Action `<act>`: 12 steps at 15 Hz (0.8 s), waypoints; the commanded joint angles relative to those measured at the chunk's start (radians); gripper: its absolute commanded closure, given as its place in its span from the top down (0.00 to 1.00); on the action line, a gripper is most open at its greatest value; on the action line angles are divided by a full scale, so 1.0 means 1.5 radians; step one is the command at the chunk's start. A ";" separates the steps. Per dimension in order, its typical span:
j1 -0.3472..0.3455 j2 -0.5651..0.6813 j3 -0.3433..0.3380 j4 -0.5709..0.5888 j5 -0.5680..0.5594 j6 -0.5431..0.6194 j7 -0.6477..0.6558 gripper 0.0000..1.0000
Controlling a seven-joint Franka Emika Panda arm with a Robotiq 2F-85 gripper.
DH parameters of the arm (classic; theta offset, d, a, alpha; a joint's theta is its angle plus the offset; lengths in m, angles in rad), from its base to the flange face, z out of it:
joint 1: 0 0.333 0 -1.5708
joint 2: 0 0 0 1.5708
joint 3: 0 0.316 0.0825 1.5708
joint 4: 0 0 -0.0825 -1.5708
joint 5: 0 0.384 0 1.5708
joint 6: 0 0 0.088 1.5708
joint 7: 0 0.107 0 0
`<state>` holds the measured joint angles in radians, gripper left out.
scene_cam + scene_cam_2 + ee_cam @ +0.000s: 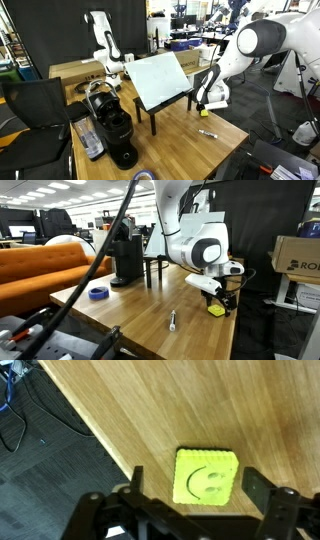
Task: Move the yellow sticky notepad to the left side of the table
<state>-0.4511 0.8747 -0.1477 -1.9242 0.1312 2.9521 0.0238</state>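
Observation:
The yellow sticky notepad (pixel 206 476) has a smiley face drawn on it and lies flat on the wooden table (pixel 150 410), close to its edge. My gripper (pixel 197 486) is open, with one finger on each side of the sticky notepad and a gap between each finger and the sticky notepad. In both exterior views the gripper (pixel 203 106) (pixel 220 298) hangs low over the sticky notepad (pixel 204 112) (pixel 216 308) near the table's edge (pixel 232 330).
A marker pen (pixel 208 132) (pixel 172 321) lies on the table near the sticky notepad. A white board (pixel 160 80) stands on a stand mid-table. A black coffee machine (pixel 112 122) and a blue tape roll (pixel 98 293) sit further off. Floor and cables lie beyond the edge (pixel 40 440).

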 commanded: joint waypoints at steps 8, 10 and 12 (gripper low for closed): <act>0.013 0.005 0.004 -0.002 0.000 0.038 -0.007 0.53; 0.016 0.005 0.003 -0.004 -0.001 0.042 -0.007 0.38; 0.016 0.004 0.003 -0.004 -0.002 0.044 -0.007 0.27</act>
<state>-0.4322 0.8770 -0.1393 -1.9242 0.1302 2.9887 0.0222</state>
